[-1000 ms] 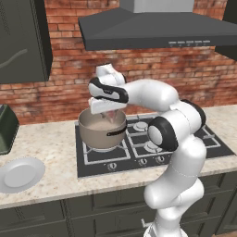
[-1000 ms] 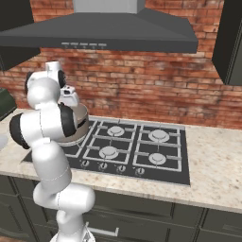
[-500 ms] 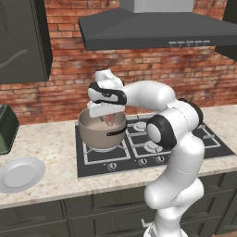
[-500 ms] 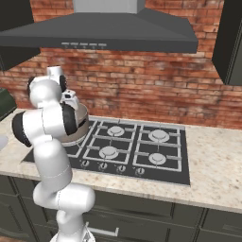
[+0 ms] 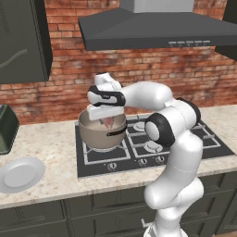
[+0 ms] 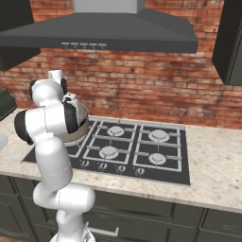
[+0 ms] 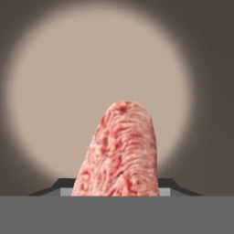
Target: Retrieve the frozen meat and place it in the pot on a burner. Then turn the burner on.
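Observation:
The pot, grey-beige with a short dark handle, stands on the left side of the black cooktop; the burner under it is hidden. My gripper points straight down into the pot's mouth, shut on the frozen meat. In the hand view the pink streaked meat hangs between my fingertips, above the pot's pale bottom. In the right base view my arm covers most of the pot.
A white plate lies on the counter at front left, with a dark green appliance behind it. Bare burners and knobs lie to the right and front. The range hood hangs overhead.
The hand has come down a little with the meat, which is now lower inside the pot's mouth. The grip has not changed.

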Controlling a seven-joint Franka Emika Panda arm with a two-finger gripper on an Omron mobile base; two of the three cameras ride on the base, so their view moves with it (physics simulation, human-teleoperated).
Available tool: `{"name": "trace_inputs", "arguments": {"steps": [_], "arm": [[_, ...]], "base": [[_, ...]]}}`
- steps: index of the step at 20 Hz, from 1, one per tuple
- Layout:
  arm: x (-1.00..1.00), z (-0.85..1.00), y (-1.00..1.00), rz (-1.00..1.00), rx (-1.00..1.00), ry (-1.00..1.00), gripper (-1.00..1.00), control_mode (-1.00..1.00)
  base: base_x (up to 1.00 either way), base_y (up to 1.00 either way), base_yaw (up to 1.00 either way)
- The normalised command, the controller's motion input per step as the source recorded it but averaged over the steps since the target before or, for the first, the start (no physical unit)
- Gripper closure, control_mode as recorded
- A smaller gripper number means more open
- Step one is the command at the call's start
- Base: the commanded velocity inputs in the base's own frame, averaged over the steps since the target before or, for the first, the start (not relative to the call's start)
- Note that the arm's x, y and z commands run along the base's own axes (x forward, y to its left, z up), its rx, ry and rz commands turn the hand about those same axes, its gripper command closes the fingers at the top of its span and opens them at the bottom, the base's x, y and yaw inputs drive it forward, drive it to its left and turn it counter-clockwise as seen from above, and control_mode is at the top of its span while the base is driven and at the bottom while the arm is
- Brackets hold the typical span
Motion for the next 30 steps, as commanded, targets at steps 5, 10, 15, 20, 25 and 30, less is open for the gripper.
{"name": "trace_inputs", "arguments": {"steps": [5, 10, 15, 20, 25, 30], "arm": [[0.0, -0.24, 0.03, 0.0, 0.0, 0.0, 1.0, -1.0], [-0.01, -0.29, 0.0, 0.0, 0.0, 0.0, 1.0, -1.0], [-0.01, -0.21, 0.0, 0.0, 0.0, -0.06, 1.0, -1.0], [0.03, -0.08, 0.0, 0.0, 0.0, -0.04, 1.0, -1.0], [0.0, -0.13, 0.0, 0.0, 0.0, -0.08, 1.0, -1.0], [0.0, -0.09, 0.0, 0.0, 0.01, -0.03, -1.0, -1.0]], "base": [[0.0, 0.0, 0.0], [0.0, 0.0, 0.0], [0.0, 0.0, 0.0], [0.0, 0.0, 0.0], [0.0, 0.0, 0.0], [0.0, 0.0, 0.0]]}}
